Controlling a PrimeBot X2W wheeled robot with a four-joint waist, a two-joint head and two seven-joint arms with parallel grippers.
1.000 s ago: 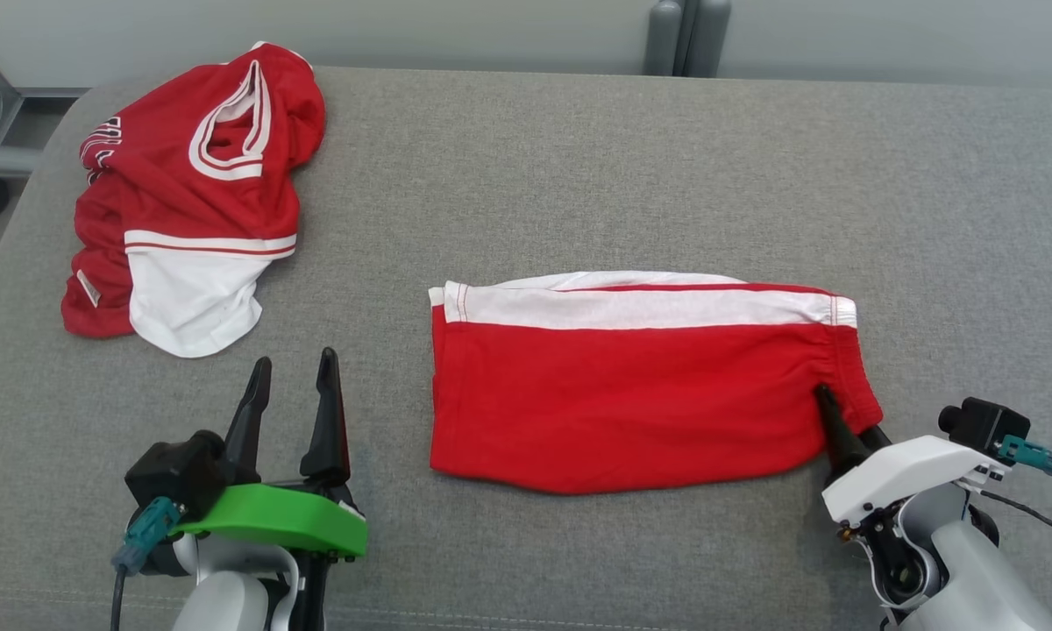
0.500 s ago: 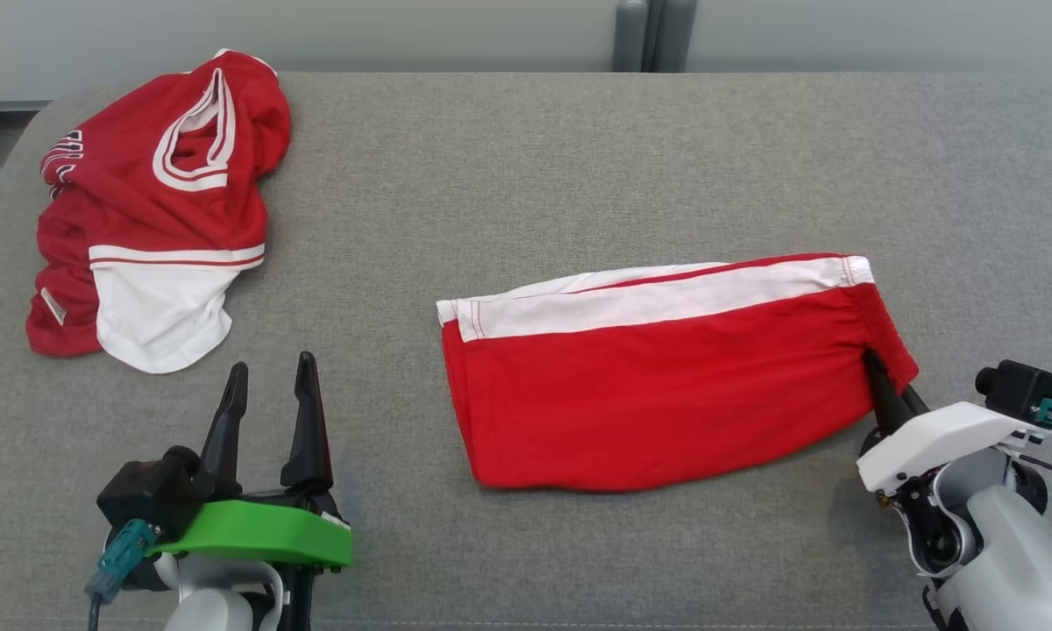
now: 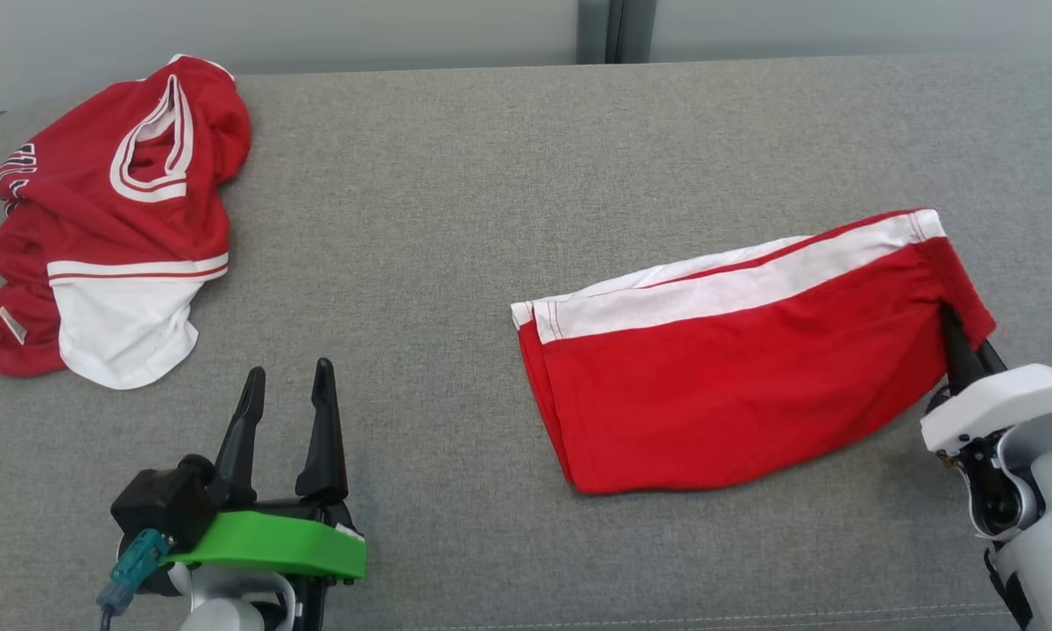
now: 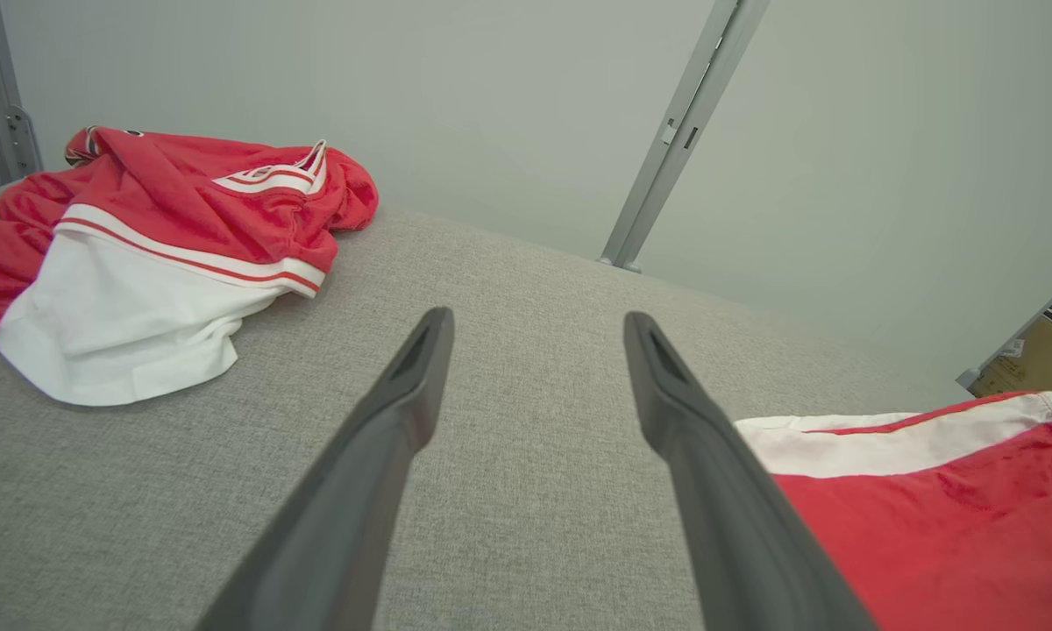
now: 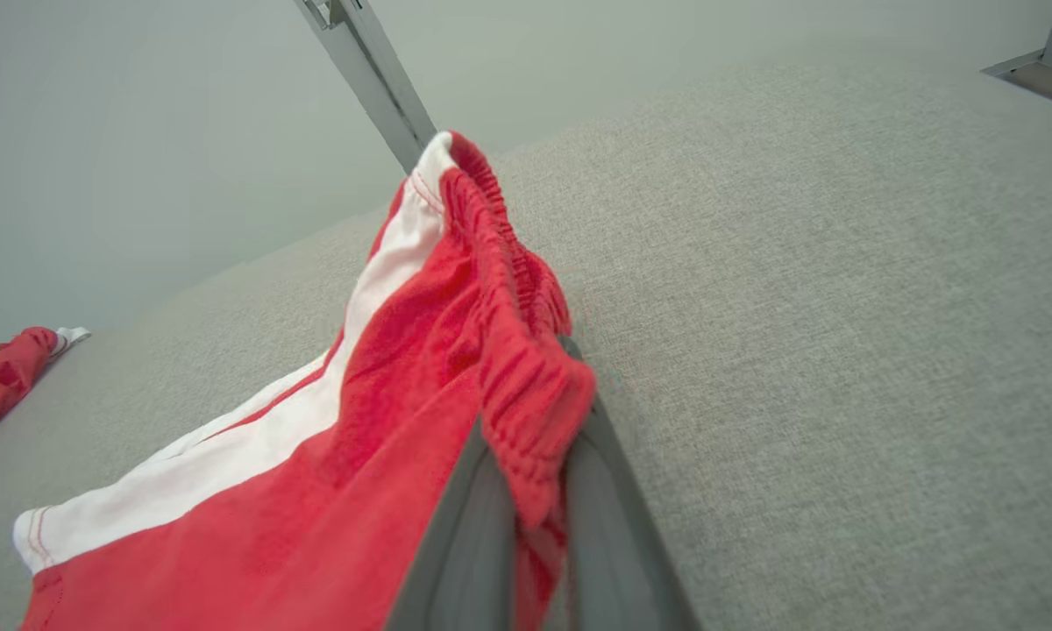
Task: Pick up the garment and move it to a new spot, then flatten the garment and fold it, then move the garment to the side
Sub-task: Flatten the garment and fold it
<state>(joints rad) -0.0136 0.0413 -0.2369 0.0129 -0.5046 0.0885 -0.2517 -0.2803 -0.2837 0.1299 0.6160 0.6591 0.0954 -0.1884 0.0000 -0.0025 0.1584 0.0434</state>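
Note:
The garment [image 3: 736,377] is a pair of red shorts with a white side stripe, folded flat on the grey padded table [image 3: 491,175]. It lies slanted, its elastic waistband end raised off the surface at the right. My right gripper [image 3: 951,329] is shut on that waistband; in the right wrist view the red elastic [image 5: 526,394] bunches between the two fingers [image 5: 465,543]. My left gripper [image 3: 285,377] stands open at the lower left, nothing between its fingers [image 4: 386,438], well left of the garment's hem end [image 4: 929,508].
A crumpled red and white jersey [image 3: 114,228] lies at the table's far left corner, also in the left wrist view as the jersey [image 4: 158,245]. A grey metal post [image 4: 675,131] stands behind the table against a pale wall. Bare grey surface spreads between the two garments.
My right gripper has closed on the waistband and drawn that end right and away, slanting the garment. The head camera has turned right. The left gripper stays open.

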